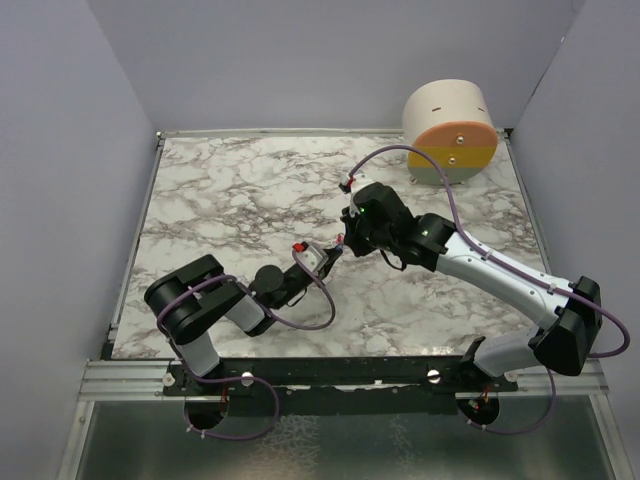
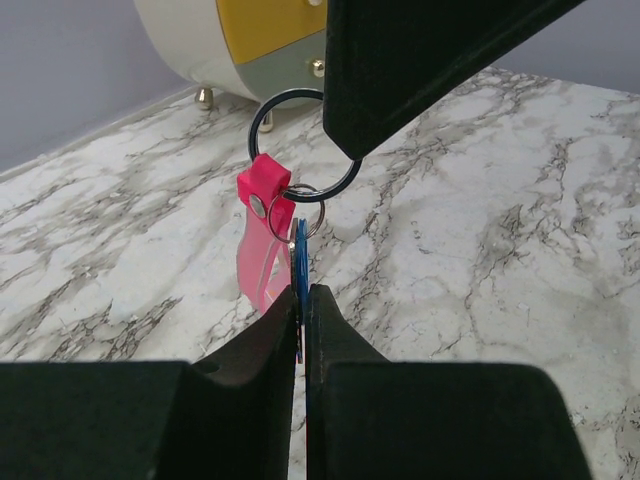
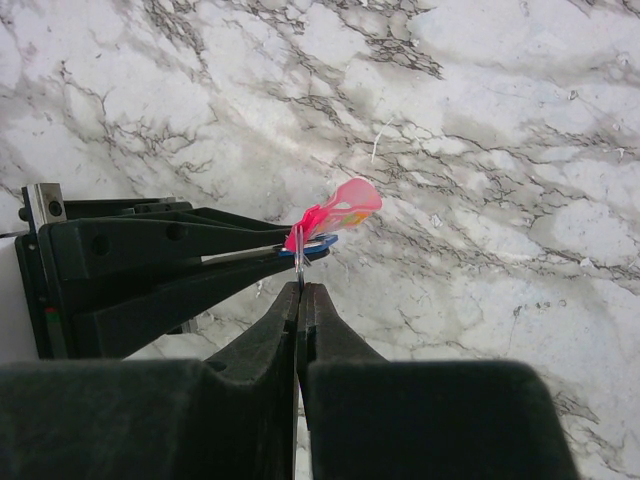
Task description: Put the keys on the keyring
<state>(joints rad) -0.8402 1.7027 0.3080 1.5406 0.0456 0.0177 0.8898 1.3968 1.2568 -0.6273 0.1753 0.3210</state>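
Threading step in hand, judged from the pose: both grippers meet in the air over the middle of the table (image 1: 220, 190), well clear of all 4 edges. Left gripper (image 2: 303, 292) clamped on the blue key (image 2: 300, 255), pinched edge-on between the pads, head end pointing up at the rings. Right gripper (image 3: 300, 288) closed tight on the keyring (image 2: 253, 122), gripping the wire of the large dark loop from above and hiding part of it in the left wrist view. Pink tag (image 2: 258, 265) hangs off that loop by its clip, just beside the key and touching or nearly touching it. Small silver ring (image 2: 321, 215) sits at the bottom of the large loop, right at the top of the key; cannot tell whether the key hole has caught the wire or only overlaps it. Probably mid-way through the task, not done. Next move likely calls for a fine push and slight twist of the key along the wire while the right side holds steady; slip of the thin key or the tag getting in the way looks like the main risk. Counts: 2 keys (1 blue, 1 bare metal), 1 pink tag, 2 rings (1 large dark, 1 small silver), 2 grippers, 1 round cream and orange drum (image 1: 452, 135) at the far right corner, well apart from the work.
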